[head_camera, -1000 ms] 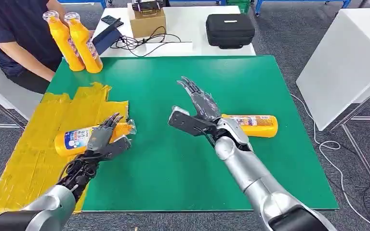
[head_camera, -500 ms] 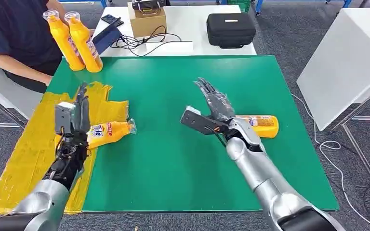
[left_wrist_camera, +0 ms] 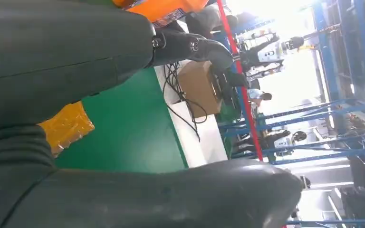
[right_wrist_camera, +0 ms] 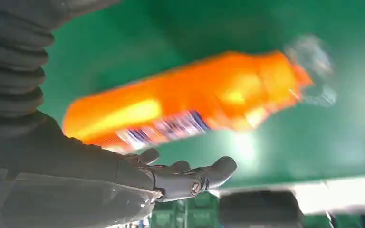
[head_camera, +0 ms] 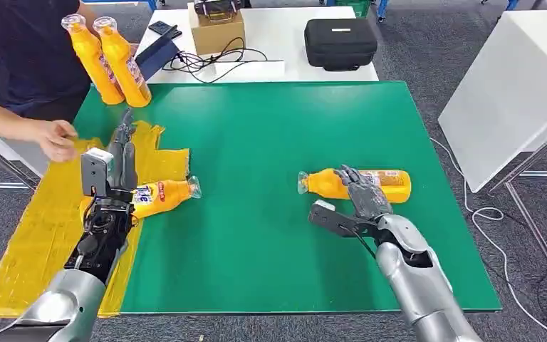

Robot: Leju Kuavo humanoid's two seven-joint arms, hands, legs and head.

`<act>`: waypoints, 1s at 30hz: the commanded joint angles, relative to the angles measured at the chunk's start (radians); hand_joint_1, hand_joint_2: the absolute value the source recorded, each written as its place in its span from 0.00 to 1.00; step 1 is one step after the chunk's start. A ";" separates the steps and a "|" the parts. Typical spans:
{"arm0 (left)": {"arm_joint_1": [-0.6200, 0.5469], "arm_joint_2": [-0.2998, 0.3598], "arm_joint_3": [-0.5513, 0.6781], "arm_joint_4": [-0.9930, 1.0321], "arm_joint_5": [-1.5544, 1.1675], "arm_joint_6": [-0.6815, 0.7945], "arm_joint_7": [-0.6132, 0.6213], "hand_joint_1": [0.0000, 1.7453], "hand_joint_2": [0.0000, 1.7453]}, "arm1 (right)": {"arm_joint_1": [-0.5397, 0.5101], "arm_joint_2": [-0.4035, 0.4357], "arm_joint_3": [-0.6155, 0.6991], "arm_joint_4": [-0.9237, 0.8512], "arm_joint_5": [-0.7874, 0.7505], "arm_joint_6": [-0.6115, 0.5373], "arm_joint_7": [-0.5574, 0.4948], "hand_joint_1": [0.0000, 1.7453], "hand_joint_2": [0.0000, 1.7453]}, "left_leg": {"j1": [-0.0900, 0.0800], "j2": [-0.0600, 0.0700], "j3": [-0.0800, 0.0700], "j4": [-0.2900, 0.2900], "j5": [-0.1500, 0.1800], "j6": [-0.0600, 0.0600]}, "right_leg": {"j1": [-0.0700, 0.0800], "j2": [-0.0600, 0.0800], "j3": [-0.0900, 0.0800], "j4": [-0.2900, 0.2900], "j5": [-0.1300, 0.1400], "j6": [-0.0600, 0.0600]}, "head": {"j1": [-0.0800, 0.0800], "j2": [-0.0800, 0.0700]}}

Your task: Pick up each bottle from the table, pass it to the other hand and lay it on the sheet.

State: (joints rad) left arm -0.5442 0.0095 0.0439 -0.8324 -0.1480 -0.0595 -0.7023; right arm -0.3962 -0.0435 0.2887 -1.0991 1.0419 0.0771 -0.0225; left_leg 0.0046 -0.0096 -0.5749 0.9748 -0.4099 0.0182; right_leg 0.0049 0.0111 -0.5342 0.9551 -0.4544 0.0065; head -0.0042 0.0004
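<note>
Head view: bottle just beyond open right hand

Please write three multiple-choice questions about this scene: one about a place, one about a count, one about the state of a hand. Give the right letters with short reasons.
1. Where does the lying orange plastic bottle near the left hand rest?
A. partly on the yellow sheet
B. on the white table
C. on the floor

2. How many orange bottles stand upright at the green table's far corner?
A. one
B. two
C. four

3. What is the right hand doing?
A. lifting a bottle high
B. open beside the lying orange bottle
C. holding a cable

Answers: 1 A, its base lies on the sheet; 2 B, a standing pair shows; 3 B, its fingers are spread, holding nothing.
</note>
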 commanded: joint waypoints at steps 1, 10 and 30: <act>-0.031 -0.022 -0.002 0.031 -0.019 -0.011 0.004 0.00 0.00 | 0.063 -0.060 -0.090 -0.079 0.084 0.042 0.029 0.00 1.00 | 0.000 -0.002 0.000 0.000 -0.001 0.000 | 0.000 -0.003 0.002 0.000 -0.001 0.001 | 0.000 0.000; -0.069 -0.022 -0.014 0.081 -0.003 -0.057 0.004 0.00 0.00 | -0.080 -0.088 -0.112 0.084 0.208 -0.068 0.092 0.00 1.00 | 0.000 0.001 0.000 0.001 -0.001 0.000 | 0.000 -0.001 0.001 0.000 -0.001 0.001 | 0.000 0.000; -0.085 -0.013 -0.027 0.089 0.029 -0.067 0.004 0.00 0.00 | -0.216 -0.120 -0.115 0.293 0.196 -0.106 0.052 0.00 1.00 | 0.000 0.001 0.000 0.001 0.000 0.000 | 0.000 -0.001 0.001 0.000 0.000 0.001 | 0.000 0.000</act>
State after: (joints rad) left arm -0.5767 -0.0027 0.0401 -0.8160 -0.1286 -0.1209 -0.7023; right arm -0.5370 -0.1556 0.1759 -0.9289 1.2421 -0.0343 0.0336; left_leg 0.0042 -0.0088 -0.5760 0.9751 -0.4097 0.0183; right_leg 0.0045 0.0112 -0.5348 0.9553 -0.4541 0.0069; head -0.0046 0.0004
